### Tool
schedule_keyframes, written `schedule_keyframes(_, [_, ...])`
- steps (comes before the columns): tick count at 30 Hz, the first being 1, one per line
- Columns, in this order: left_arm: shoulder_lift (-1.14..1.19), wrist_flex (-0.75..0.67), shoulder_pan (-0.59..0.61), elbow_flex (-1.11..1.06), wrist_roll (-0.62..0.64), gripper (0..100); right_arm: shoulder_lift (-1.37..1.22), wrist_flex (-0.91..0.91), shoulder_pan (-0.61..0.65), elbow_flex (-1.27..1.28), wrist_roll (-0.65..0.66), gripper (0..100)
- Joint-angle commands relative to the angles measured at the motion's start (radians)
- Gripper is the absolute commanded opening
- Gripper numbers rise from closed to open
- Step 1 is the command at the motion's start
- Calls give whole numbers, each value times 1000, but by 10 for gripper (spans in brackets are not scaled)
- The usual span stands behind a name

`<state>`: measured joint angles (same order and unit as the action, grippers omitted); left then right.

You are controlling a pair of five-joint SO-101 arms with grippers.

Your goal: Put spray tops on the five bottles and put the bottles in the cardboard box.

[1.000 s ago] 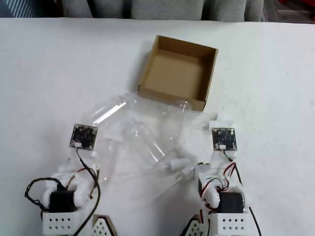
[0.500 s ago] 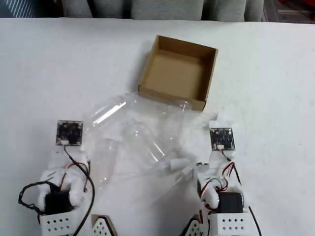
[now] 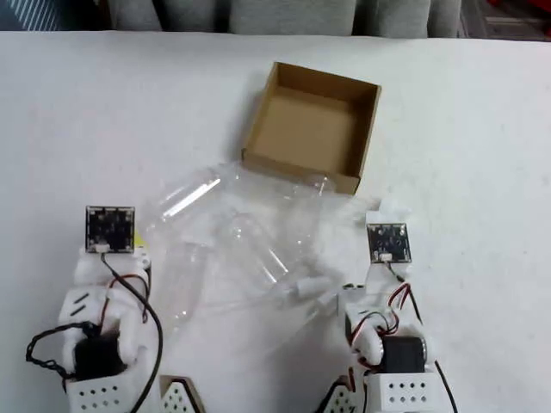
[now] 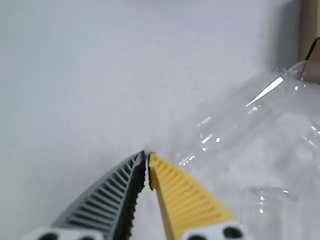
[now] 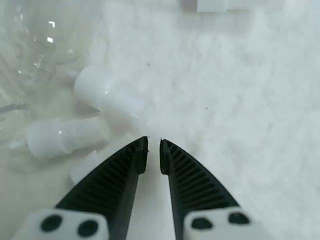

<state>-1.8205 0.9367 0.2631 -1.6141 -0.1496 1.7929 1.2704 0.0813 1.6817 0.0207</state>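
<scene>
"Well, we are looking across the table: the cardboard box is sitting open and empty at the far side, and the clear bottles are lying heaped just before it."

"So we are judging that a spray top comes first, and we are advising a square grip on its collar, not its thin tube."

"Agreed. We are seeing the right gripper hanging just beside it, fingers almost together, holding nothing. The left gripper is pressed together, empty, near the bottles."
</scene>
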Motion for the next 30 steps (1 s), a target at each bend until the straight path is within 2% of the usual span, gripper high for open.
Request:
schedule_keyframes(1, [-2,83,8,155,3,20,7,-18,1,9,9,18])
schedule_keyframes(4, [-2,110,-4,184,61,20,5,-18,1,9,12,17])
schedule_keyframes(8, [71,83,-30,203,77,20,7,-25,-1,9,12,18])
schedule_keyframes(11, [236,31,-31,273,80,20,7,-67,-22,9,12,18])
schedule_keyframes(16, [550,-89,-22,351,163,20,7,-128,-170,9,14,18])
schedule_keyframes(21, [713,-299,111,308,238,20,7,-289,-360,2,14,18])
schedule_keyframes(24, [768,-362,194,304,287,20,7,-400,-441,2,14,18])
schedule_keyframes(30, [905,-364,213,367,305,20,7,-588,-397,0,15,68])
